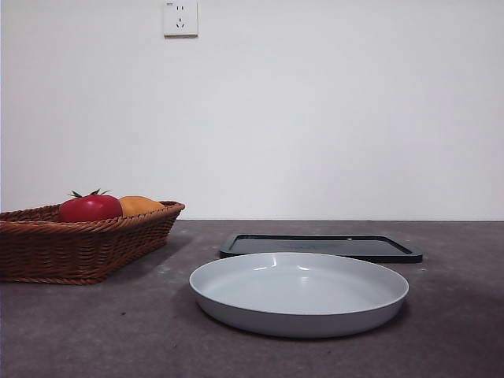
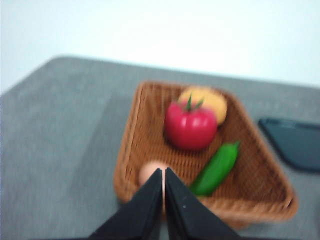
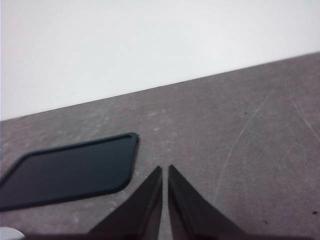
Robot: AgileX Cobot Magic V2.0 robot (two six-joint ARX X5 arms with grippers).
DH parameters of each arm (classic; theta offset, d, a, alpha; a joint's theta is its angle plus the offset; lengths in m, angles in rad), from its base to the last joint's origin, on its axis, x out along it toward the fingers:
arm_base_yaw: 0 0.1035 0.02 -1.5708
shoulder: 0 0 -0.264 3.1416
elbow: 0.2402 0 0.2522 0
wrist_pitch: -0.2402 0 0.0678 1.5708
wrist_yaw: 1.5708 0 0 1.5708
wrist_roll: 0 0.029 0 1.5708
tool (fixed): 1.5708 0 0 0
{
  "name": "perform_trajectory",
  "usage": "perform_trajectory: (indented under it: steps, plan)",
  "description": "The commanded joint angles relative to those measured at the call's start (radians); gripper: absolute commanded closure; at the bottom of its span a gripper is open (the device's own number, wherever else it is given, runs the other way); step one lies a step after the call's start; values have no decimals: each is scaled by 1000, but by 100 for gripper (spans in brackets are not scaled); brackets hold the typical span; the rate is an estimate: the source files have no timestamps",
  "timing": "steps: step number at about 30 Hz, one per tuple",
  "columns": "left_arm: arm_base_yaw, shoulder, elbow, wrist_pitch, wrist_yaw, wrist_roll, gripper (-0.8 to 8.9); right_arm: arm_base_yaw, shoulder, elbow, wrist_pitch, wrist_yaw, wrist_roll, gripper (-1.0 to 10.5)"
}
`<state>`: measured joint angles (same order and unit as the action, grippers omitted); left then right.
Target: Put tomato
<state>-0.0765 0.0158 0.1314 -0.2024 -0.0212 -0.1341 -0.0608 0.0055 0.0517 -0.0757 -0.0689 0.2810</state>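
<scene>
Left gripper (image 2: 163, 172) hung over the wicker basket's (image 1: 94, 244) near rim, jaws together, nothing held. Inside: egg (image 2: 150, 172) nearest, green pepper (image 2: 216, 162) at 4 o'clock of the tomato (image 2: 190, 125), orange-yellow fruit (image 2: 210, 101) touching it behind. It needed to open wide and come down on the stem. Right gripper (image 3: 165, 172) was closed too, near the black tray (image 3: 70, 172).

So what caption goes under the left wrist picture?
Shut left tool above a basket holding tomato, orange fruit, green vegetable, egg.

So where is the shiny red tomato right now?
The glossy red tomato sits in the brown wicker basket at the front view's left, touching the orange-yellow fruit.
</scene>
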Motion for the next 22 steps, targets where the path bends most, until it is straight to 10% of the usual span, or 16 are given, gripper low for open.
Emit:
perform_trajectory:
  steps: [1, 14, 22]
  plan:
    - [-1, 27, 64, -8, 1, -18, 806, 0, 6, 63, -34, -3, 61, 935]
    - [-3, 327, 401, -140, 8, -43, 806, 0, 201, 377, -294, -130, 97, 935]
    - [-6, 553, 590, -226, 191, -43, 806, 4, 375, 535, -423, -329, 88, 935]
